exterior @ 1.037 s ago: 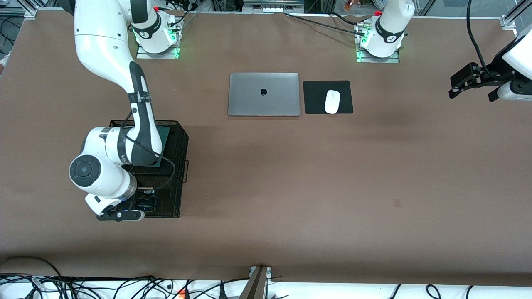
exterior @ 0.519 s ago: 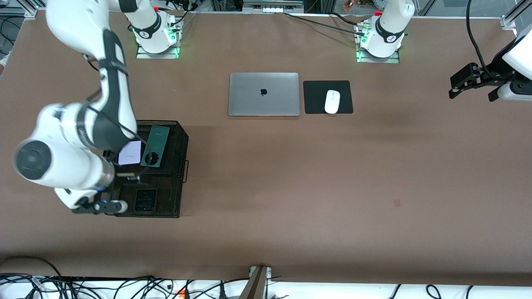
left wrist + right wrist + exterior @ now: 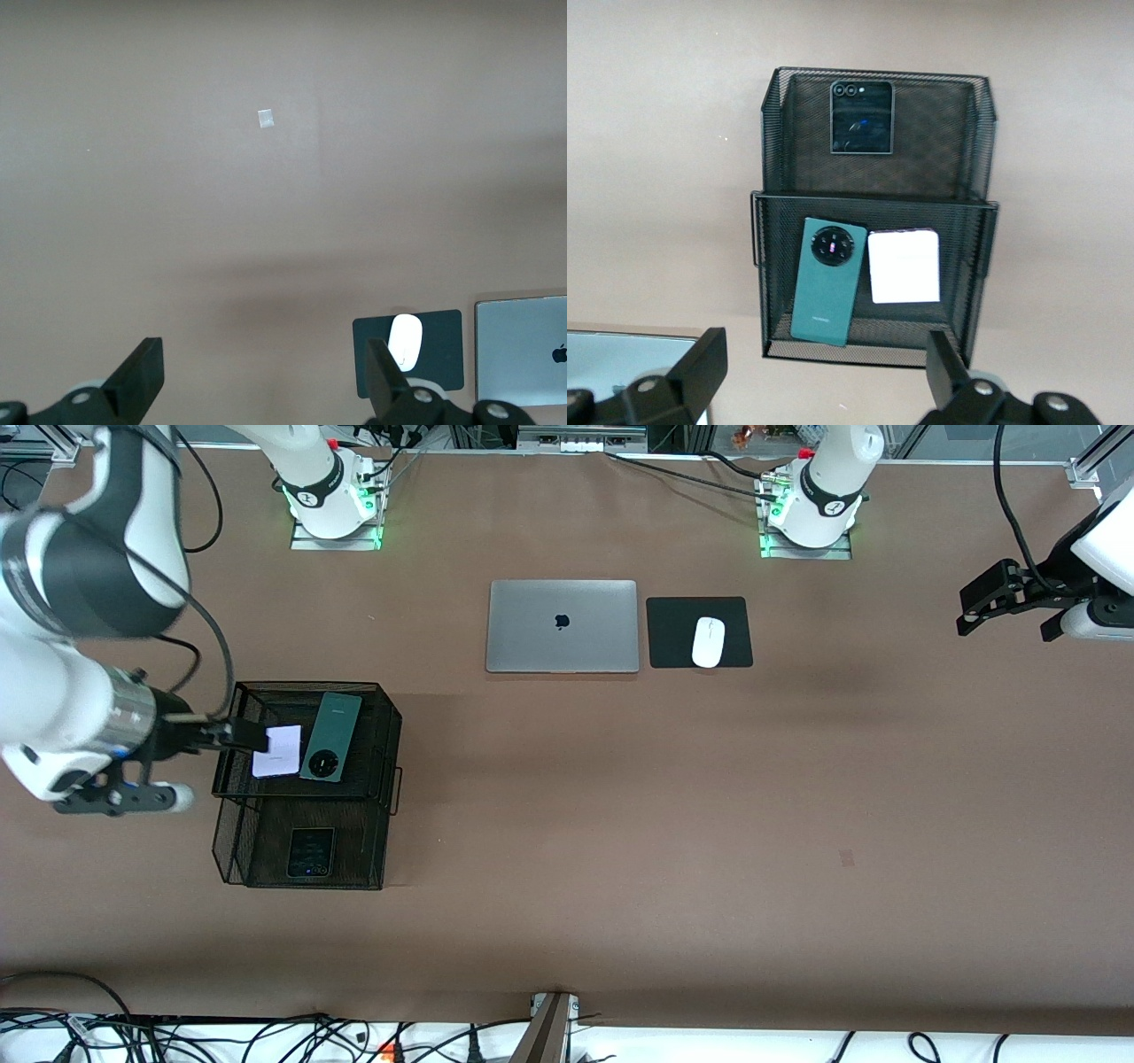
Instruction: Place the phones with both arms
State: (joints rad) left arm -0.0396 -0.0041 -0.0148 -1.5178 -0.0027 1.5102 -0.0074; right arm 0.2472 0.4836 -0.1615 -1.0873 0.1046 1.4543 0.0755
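Phones all lie in your black mesh basket (image 3: 390, 731) at the right arm's end.
White phone (image 3: 276, 751) and green phone (image 3: 330, 724) share its upper tier; black phone (image 3: 311, 852) lies lower, nearer the camera. Right gripper (image 3: 237, 735) hovers spread above the basket's edge; left gripper (image 3: 266, 390) waits spread over bare table.

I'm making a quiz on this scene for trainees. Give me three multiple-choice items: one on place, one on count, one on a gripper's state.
1. Where is the black phone?
A. in the mesh basket compartment nearer the front camera
B. on the laptop
C. on the mouse pad

2. How many phones lie in the basket?
A. one
B. two
C. three

3. How are the right gripper's fingers?
A. shut on a phone
B. open, empty
C. shut on the mouse

Answers: 1 A, it lies alone there. 2 C, the green phone and pale phone lie side by side in the other compartment. 3 B, the fingers stand apart, holding nothing.
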